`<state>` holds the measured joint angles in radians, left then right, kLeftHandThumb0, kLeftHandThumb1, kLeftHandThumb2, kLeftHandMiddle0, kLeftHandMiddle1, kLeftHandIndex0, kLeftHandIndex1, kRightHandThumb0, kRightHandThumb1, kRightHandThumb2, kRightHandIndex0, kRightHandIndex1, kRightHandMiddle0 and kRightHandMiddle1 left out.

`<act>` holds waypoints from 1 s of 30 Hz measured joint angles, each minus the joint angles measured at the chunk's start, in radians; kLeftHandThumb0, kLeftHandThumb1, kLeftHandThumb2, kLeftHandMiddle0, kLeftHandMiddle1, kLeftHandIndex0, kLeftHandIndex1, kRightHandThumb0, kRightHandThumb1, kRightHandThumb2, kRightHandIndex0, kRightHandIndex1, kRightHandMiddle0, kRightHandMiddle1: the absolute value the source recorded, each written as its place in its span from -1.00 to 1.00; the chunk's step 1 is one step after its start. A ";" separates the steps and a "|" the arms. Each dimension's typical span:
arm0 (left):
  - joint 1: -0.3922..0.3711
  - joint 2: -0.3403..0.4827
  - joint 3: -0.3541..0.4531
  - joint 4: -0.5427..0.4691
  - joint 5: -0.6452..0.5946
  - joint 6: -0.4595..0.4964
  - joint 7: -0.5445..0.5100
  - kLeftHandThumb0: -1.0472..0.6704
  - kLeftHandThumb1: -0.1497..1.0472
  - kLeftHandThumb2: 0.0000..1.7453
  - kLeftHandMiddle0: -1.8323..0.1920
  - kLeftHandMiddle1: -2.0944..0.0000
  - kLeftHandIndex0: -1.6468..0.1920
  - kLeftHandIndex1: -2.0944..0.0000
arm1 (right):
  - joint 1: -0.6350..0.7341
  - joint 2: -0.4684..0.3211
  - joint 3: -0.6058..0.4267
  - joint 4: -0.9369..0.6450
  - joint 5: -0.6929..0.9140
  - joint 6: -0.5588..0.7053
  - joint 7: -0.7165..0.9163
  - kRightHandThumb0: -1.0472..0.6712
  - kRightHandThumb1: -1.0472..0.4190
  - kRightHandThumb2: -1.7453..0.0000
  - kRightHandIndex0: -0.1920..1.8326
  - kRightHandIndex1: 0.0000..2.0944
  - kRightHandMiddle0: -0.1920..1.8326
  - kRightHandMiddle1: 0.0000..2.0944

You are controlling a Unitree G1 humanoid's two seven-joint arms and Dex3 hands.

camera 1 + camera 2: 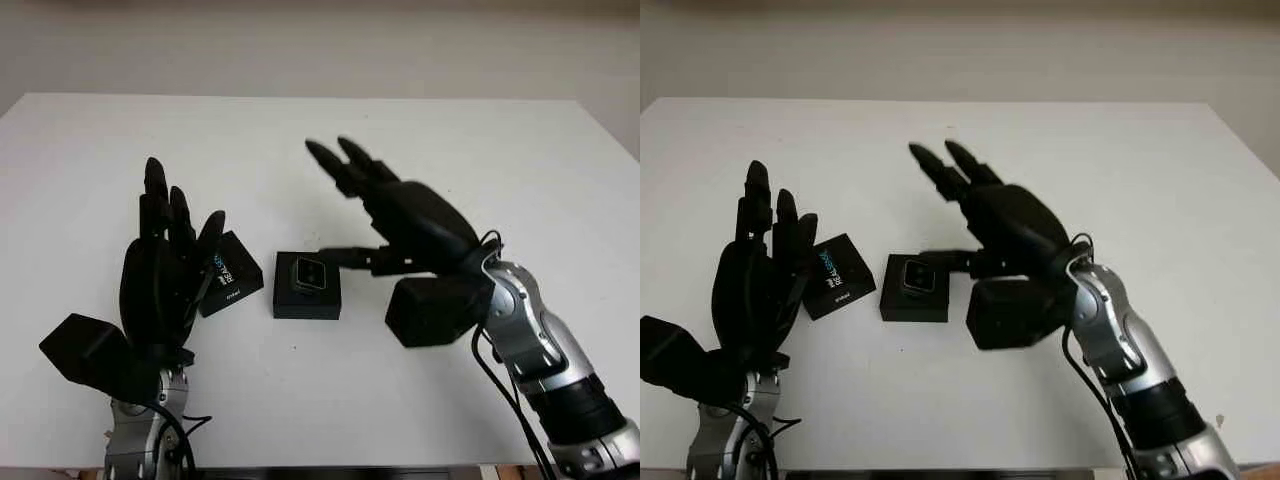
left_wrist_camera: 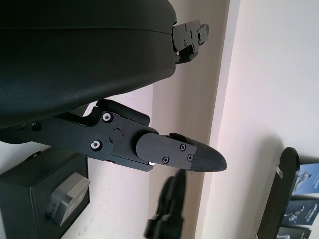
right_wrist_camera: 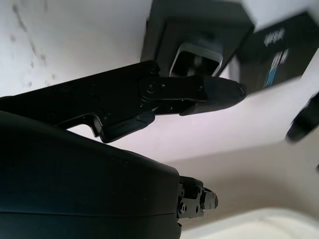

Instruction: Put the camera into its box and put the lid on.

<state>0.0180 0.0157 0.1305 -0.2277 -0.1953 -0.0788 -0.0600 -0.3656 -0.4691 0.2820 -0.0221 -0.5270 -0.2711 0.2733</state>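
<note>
You have the camera point(image 1: 309, 274) already sitting in its box point(image 1: 306, 300), a small black open-topped base near the middle of the white table point(image 1: 480, 150). The camera shows as a pale, silvery block with a dark face, seated in the top of the box and standing slightly proud of it.

The lid point(image 1: 229, 272) lies flat on the table just to the left of the box, turned at an angle, with white and blue lettering on its top. It looks apart from the box by a narrow gap, though from the head views you cannot be fully sure the nearest corners do not touch. The box is still uncovered.

Your left hand point(image 1: 168, 270) is raised above the table at the left, palm side turned toward the box, holding nothing and open. Its fingers point(image 1: 180, 215) point up and away from you, and the hand partly covers the lid's left edge from the head views.

Your right hand point(image 1: 405, 215) hovers to the right of the box, also empty and open. Two fingers point(image 1: 340, 165) reach up and away over the table, while its thumb point(image 1: 355, 257) stretches sideways toward the camera, its tip just beside the box's right edge. In the right wrist view that thumb point(image 3: 199, 92) crosses in front of the camera point(image 3: 197, 59), with the lid point(image 3: 279, 52) next to the box point(image 3: 199, 22).
</note>
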 measured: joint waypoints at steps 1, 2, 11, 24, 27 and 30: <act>0.000 0.000 0.000 0.000 0.000 0.000 0.000 -0.52 1.00 -0.86 0.91 0.95 0.95 0.94 | 0.007 -0.006 0.007 0.000 0.000 -0.021 0.008 -0.70 -1.00 0.41 -0.98 -0.97 -0.96 -0.97; 0.000 0.000 0.000 0.000 0.000 0.000 0.000 -0.52 1.00 -0.86 0.92 0.95 0.95 0.95 | 0.013 -0.011 0.014 -0.002 0.000 -0.039 0.020 -0.72 -1.00 0.39 -0.99 -0.98 -0.96 -0.97; 0.006 0.000 -0.001 -0.007 0.011 0.001 0.009 -0.52 1.00 -0.85 0.92 0.95 0.96 0.95 | 0.056 -0.047 0.052 -0.017 -0.012 -0.144 0.094 -0.78 -1.00 0.39 -1.00 -1.00 -0.97 -0.96; 0.052 -0.010 -0.022 -0.044 0.021 0.002 0.020 -0.52 1.00 -0.84 0.91 0.95 0.96 0.95 | -0.035 -0.006 0.166 0.190 -0.222 -0.152 0.024 -0.82 -1.00 0.33 -1.00 -0.98 -0.95 -0.95; 0.071 -0.016 -0.031 -0.067 0.032 0.009 0.031 -0.53 1.00 -0.83 0.91 0.95 0.95 0.95 | -0.044 -0.005 0.181 0.202 -0.231 -0.153 0.036 -0.82 -1.00 0.33 -1.00 -0.97 -0.96 -0.95; 0.085 -0.017 -0.037 -0.079 0.037 0.016 0.036 -0.53 1.00 -0.82 0.92 0.95 0.96 0.95 | -0.053 -0.012 0.189 0.202 -0.233 -0.157 0.063 -0.81 -1.00 0.35 -0.99 -0.96 -0.96 -0.95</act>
<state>0.1034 -0.0015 0.0931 -0.3068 -0.1578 -0.0633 -0.0244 -0.4190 -0.4815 0.4715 0.1795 -0.7596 -0.4276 0.3364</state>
